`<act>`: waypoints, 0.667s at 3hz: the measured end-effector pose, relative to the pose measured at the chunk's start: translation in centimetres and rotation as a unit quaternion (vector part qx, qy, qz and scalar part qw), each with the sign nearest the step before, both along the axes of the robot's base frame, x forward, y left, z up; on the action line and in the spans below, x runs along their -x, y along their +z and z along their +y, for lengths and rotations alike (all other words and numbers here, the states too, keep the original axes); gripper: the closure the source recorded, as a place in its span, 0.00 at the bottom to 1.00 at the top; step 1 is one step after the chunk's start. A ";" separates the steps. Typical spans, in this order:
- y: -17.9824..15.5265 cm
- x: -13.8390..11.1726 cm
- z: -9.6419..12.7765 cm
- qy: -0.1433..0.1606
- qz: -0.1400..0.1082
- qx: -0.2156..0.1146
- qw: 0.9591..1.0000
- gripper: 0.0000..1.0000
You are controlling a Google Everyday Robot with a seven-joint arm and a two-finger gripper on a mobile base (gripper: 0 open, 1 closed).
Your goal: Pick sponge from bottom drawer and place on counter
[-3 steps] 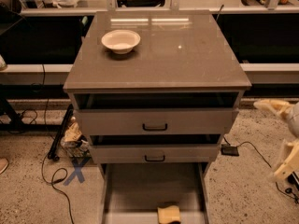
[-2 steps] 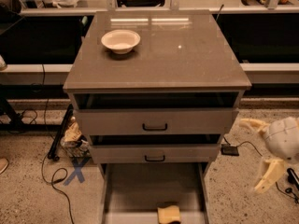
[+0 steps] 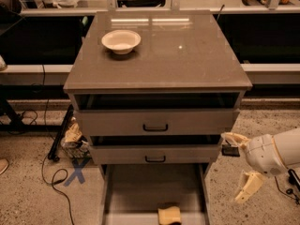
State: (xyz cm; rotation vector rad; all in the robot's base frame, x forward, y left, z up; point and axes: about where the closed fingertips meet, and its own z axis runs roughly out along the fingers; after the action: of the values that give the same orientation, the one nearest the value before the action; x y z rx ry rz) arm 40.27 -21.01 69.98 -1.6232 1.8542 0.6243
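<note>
The pale yellow sponge (image 3: 169, 215) lies on the floor of the bottom drawer (image 3: 136, 191), near its front edge at the bottom of the view. The drawer is pulled far out. The counter (image 3: 187, 55) is the glossy grey-brown top of the cabinet. My gripper (image 3: 240, 165) is at the right of the cabinet, level with the middle drawer, above and right of the sponge. Its two cream fingers (image 3: 248, 186) are spread apart and hold nothing.
A cream round bowl (image 3: 121, 41) stands on the counter's back left. The two upper drawers (image 3: 155, 122) with black handles are slightly open. Cables and a blue X mark (image 3: 77, 172) lie on the floor at left. A shelf runs behind the cabinet.
My gripper has moved left, from the right edge of the view toward the cabinet. The sponge, drawers and bowl have not moved.
</note>
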 end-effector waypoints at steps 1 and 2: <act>-2.5 -0.1 0.4 -0.007 0.015 0.024 1.000 0.00; -8.6 -0.7 0.7 -0.013 0.037 0.055 0.998 0.00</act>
State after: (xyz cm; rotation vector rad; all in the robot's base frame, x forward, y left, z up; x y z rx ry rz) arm 40.95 -20.33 61.39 -1.6641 1.9912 0.5867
